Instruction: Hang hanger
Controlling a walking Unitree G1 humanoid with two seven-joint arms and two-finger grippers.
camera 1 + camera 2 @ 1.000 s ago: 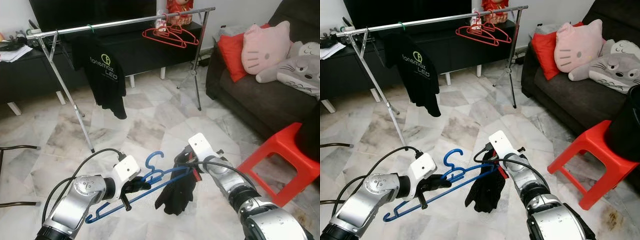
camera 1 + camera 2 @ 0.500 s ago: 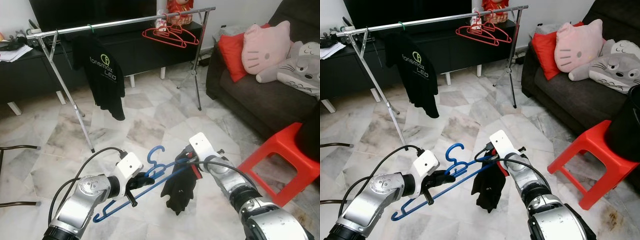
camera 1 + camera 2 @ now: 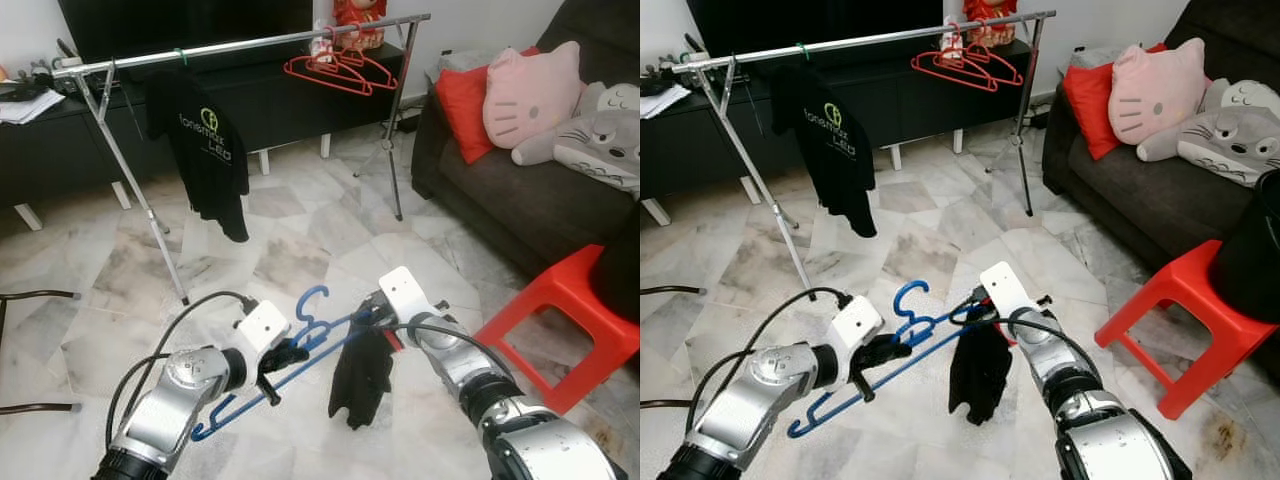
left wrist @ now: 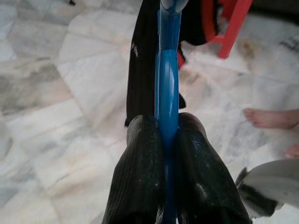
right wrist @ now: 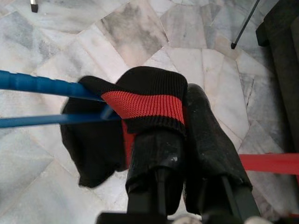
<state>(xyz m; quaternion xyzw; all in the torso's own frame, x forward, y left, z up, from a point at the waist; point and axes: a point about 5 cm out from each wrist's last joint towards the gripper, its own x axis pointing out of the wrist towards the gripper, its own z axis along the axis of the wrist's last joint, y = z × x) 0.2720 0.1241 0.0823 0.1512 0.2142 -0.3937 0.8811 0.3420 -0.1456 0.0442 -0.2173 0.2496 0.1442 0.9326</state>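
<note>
The left gripper point(image 3: 283, 358) clamps the blue hanger point(image 3: 300, 352); the right gripper point(image 5: 180, 140) pinches the black garment point(image 3: 360, 378) (red-banded) draped on it.

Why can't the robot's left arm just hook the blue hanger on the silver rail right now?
Probably too far. The left pincer grips the blue hanger low over the floor, while the silver rail stands across the room and higher. The floor between looks free, so walking closer should help.

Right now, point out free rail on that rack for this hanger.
The rack rail is bare between the black T-shirt and the red hangers. Its right end is crowded with those hangers; the shirt occupies the left.
</note>
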